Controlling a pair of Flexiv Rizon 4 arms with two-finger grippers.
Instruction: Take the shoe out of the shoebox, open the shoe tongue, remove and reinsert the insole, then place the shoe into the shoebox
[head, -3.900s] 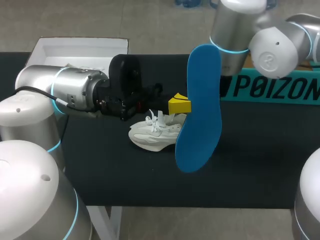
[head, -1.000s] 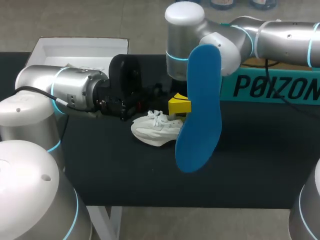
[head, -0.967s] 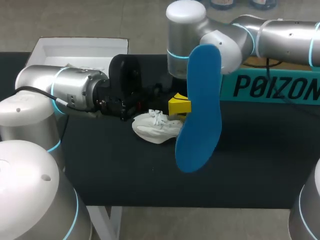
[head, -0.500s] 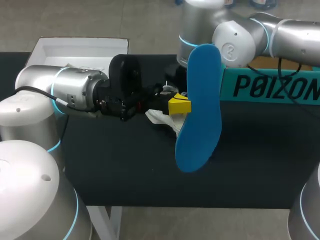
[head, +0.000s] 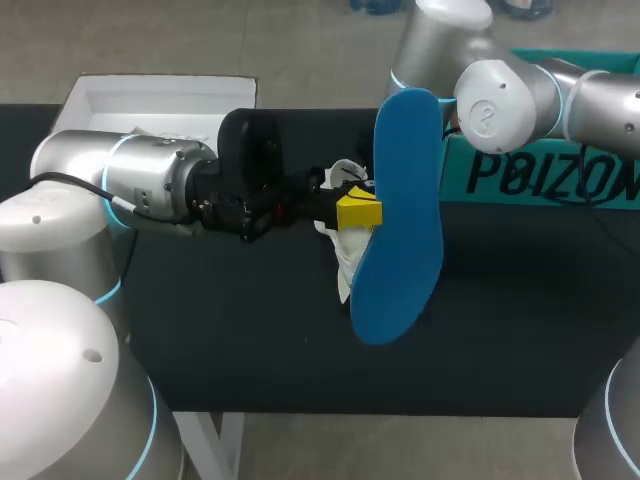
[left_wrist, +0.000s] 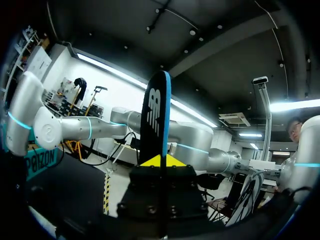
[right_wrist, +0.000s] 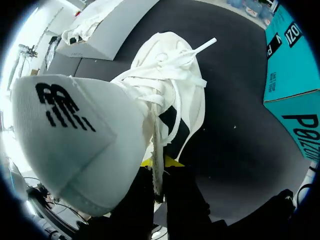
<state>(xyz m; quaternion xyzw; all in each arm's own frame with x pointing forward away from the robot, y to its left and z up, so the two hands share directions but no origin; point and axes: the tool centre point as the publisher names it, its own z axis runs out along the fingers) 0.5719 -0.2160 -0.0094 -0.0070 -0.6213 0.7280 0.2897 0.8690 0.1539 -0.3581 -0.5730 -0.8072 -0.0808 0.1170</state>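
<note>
Black table (head: 250, 340), white shoebox (head: 160, 100) rear-left, teal box (head: 540, 172) right.
Left gripper (head: 358, 212) stays clamped on blue insole (head: 400, 220); right gripper (right_wrist: 159, 162) is clamped on white shoe (right_wrist: 172, 95).

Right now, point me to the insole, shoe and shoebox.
insole (head: 400, 230): head view, middle of its blue face.
shoe (right_wrist: 187, 95): right wrist view, white upper beside the laces.
shoebox (head: 160, 100): head view, white inside surface.

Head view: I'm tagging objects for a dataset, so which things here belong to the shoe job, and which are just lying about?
Part of the job:
- blue insole, clamped upright in the left gripper
- white shoe, held by the right gripper
- white shoebox, open at the table's far left corner

Lying about:
- teal box at the far right
</note>
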